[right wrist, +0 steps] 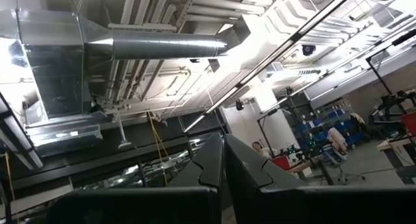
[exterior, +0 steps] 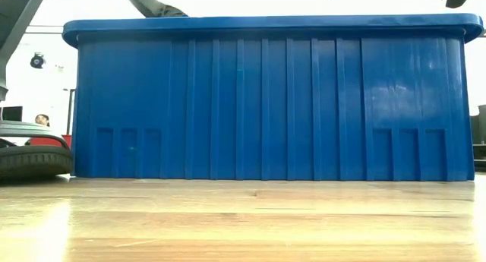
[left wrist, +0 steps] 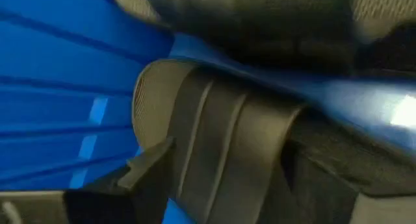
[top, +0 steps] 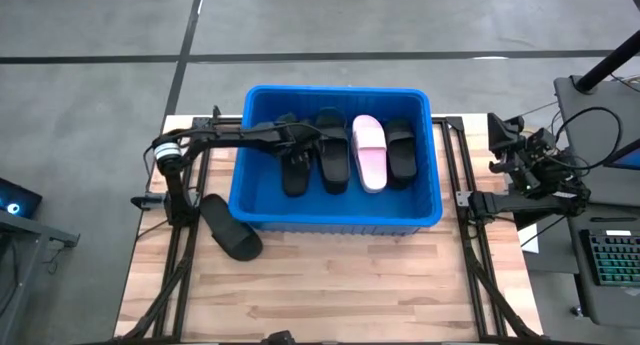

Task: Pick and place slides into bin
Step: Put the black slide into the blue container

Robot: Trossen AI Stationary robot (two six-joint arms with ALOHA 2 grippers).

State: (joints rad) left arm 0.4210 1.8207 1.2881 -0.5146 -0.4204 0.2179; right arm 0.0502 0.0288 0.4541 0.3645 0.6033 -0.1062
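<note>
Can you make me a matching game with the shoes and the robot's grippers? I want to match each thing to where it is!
Things:
1. pink slide
2. black slide outside the bin
3. left gripper
4. right gripper

Places:
A. on the wooden table, by the blue bin's left front corner
B. off to the right of the bin, pointing up at the ceiling
C. inside the bin, between black slides
D. reaching into the bin, over the leftmost black slide

Pairs: 1-C, 2-A, 3-D, 4-B
</note>
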